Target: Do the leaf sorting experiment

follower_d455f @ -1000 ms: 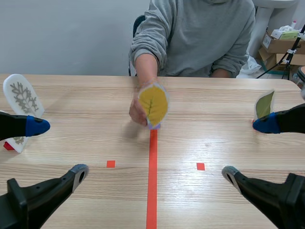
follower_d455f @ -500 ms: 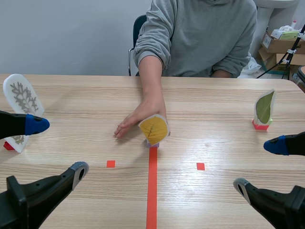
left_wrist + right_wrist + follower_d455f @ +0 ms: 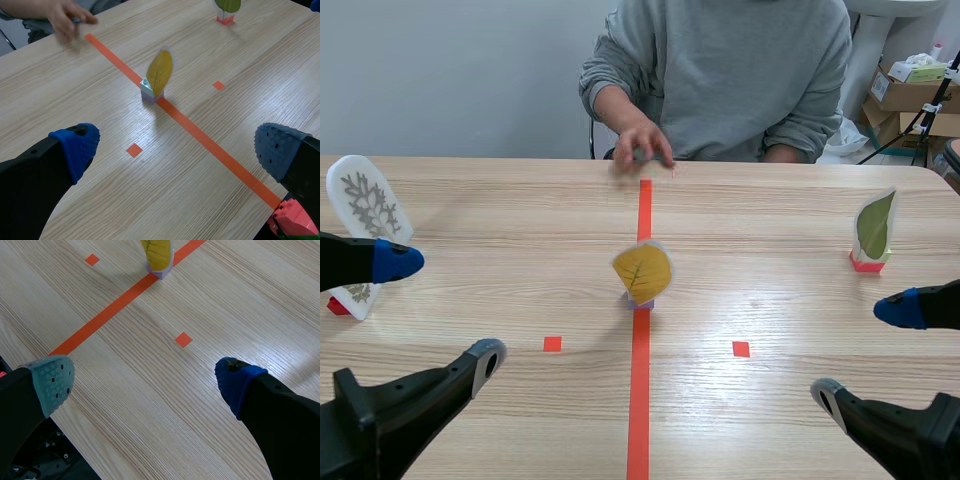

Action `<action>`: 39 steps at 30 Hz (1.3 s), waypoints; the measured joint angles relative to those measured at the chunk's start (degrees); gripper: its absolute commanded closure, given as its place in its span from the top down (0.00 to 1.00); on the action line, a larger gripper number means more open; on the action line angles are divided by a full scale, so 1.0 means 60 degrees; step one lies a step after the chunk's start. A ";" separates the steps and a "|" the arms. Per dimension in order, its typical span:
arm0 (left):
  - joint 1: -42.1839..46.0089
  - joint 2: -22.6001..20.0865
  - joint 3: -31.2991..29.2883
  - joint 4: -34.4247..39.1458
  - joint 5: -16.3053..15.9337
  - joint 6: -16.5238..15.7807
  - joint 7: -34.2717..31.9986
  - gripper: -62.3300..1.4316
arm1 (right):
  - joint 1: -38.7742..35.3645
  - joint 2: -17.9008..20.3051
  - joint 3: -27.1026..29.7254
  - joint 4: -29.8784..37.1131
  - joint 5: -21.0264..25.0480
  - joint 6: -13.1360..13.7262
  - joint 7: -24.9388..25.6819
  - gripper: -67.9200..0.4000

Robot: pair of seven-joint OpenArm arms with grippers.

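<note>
Yellow leaf card [image 3: 642, 272] is what you sort, and it stands upright in the middle of the counter [image 3: 770, 230], right on the orange-red tape line [image 3: 638, 400]. Across the counter a person sits with a hand [image 3: 640, 148] at the far edge, well apart from the card, so the way in looks free, but watch that hand. Your left tool [image 3: 440, 310] hovers low at the near left with its fingers spread wide and nothing between them. Your right tool [image 3: 862, 350] hovers at the near right, likewise spread and empty. At the far left stands a white card [image 3: 365, 205] bearing a grey feathery leaf, and at the far right a green leaf card [image 3: 874, 228] with one plain blade on a red base. The yellow blade looks plain too, so the right side is probably its match. Take it with the right tool. Come in low and close on the small pale block [image 3: 148, 91] under the card rather than on the thin blade, which would likely bend or slip. Lift straight up and set it down beside the green one without knocking it.
</note>
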 measured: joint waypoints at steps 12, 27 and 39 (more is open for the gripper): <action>-0.0015 0.0000 -0.0007 0.0000 0.0015 0.0000 0.0007 1.00 | 0.0000 0.0000 0.0000 0.0000 0.0000 0.0000 0.0000 0.85; -0.0015 0.0033 -0.0007 0.0000 0.0015 0.0000 0.0182 1.00 | -0.0004 0.0000 0.0000 0.0007 -0.0106 -0.0004 -0.0219 0.85; -0.0015 0.0033 -0.0007 0.0000 0.0015 0.0000 0.0182 1.00 | 0.0018 -0.0015 -0.0080 0.0015 -0.0149 -0.0004 -0.0656 0.85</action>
